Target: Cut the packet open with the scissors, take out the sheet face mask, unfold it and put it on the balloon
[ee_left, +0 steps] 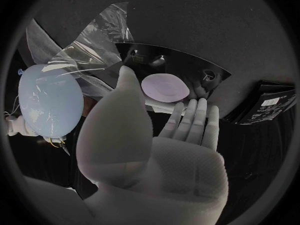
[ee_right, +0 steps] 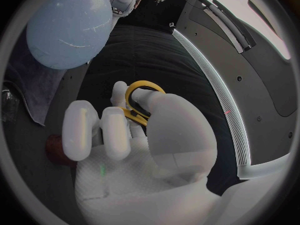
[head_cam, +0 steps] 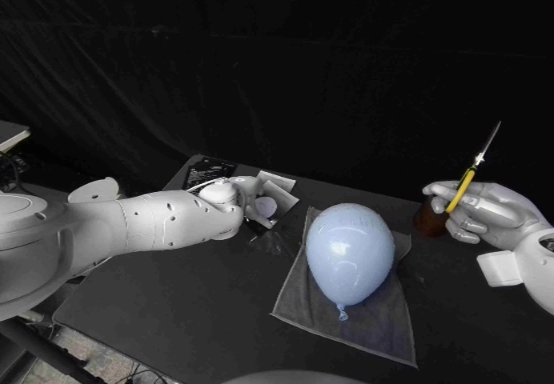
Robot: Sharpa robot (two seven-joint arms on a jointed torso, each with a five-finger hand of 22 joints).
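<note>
A pale blue balloon (head_cam: 350, 250) (ee_left: 50, 99) (ee_right: 69, 25) lies on a grey cloth (head_cam: 367, 322) at the table's middle. My right hand (head_cam: 491, 212) (ee_right: 134, 135) is raised to its right and grips yellow-handled scissors (head_cam: 467, 182) (ee_right: 145, 96), blades pointing up. My left hand (head_cam: 240, 200) (ee_left: 181, 130) hovers at the back left, fingers stretched out flat with nothing in them, their tips at the edge of a shiny silver packet (head_cam: 279, 189) (ee_left: 187, 65). A small lilac oval piece (head_cam: 266, 207) (ee_left: 165, 87) lies on the packet.
A black packet (head_cam: 208, 172) (ee_left: 269, 102) lies behind my left hand. Crumpled clear film (head_cam: 274, 238) (ee_left: 94, 40) sits between the silver packet and the balloon. A dark reddish-brown object (head_cam: 430, 222) (ee_right: 55, 150) stands on the table under my right hand.
</note>
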